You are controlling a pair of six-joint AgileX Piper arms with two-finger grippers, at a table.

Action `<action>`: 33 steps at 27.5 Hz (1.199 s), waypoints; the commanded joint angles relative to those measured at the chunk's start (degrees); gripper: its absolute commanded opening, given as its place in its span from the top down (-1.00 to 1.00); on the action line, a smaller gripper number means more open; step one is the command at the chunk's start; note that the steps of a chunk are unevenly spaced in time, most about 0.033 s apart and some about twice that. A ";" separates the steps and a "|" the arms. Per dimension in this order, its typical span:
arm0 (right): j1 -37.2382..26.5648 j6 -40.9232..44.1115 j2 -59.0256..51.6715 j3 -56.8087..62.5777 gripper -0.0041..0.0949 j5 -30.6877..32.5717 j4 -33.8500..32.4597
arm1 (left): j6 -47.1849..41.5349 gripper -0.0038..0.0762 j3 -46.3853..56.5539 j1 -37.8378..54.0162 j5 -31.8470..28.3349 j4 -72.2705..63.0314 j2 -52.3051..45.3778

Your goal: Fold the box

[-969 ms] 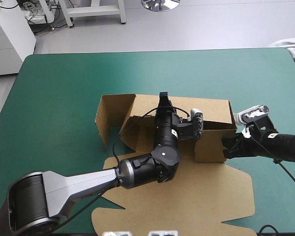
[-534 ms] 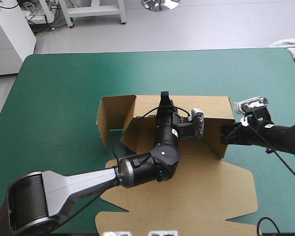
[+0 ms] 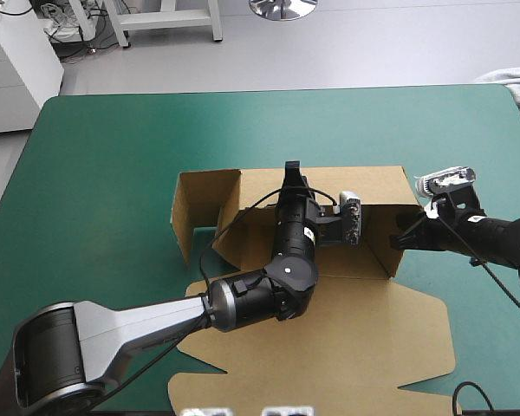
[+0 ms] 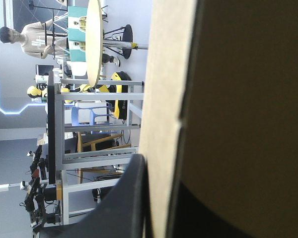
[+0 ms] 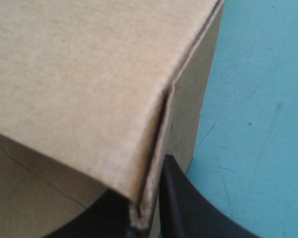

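The brown cardboard box (image 3: 355, 329) is set at the middle of the teal-green table cover (image 3: 104, 156), walls raised, lid flat toward the near edge. Its far wall is pinched by the left gripper (image 3: 289, 171), its right wall by the right gripper (image 3: 401, 237), the black fingers (image 5: 184, 208) all but closed on the board

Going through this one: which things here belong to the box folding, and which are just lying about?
In the job:
box, walls raised
left gripper, shut on its far wall
right gripper, shut on its right wall

Lying about:
pale cloth by the far right corner of the table
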 commanded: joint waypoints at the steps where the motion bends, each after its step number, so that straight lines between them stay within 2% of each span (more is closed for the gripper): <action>1: -0.12 -0.61 -0.08 -1.39 0.95 0.16 1.42 | -1.46 0.93 -1.32 -0.75 -1.95 -1.13 -2.45; 4: -0.12 -0.61 -0.08 -1.39 0.95 0.46 1.34 | -2.02 0.92 -1.32 -0.75 -1.95 -1.13 -2.45; 7: -0.12 -0.61 -0.08 -1.39 0.95 0.46 0.92 | -2.02 0.81 -1.32 -0.75 -1.95 -0.88 -2.45; 15: -0.12 -0.61 -0.08 -1.39 0.95 0.59 -1.18 | -2.02 0.21 -1.32 -0.75 -4.02 -0.88 -2.45; 17: -0.12 -0.50 -0.08 -1.39 0.95 0.59 -1.18 | -2.02 0.13 -1.32 -0.75 -4.60 -0.88 -2.45; 28: -0.12 0.70 -0.08 -1.39 0.95 0.09 -1.89 | -4.84 0.13 -1.42 -2.60 -3.06 0.93 -2.45; 33: -0.12 3.27 0.91 -1.39 0.95 -0.55 -5.09 | -8.18 0.13 -1.52 -5.46 -2.45 5.43 -2.45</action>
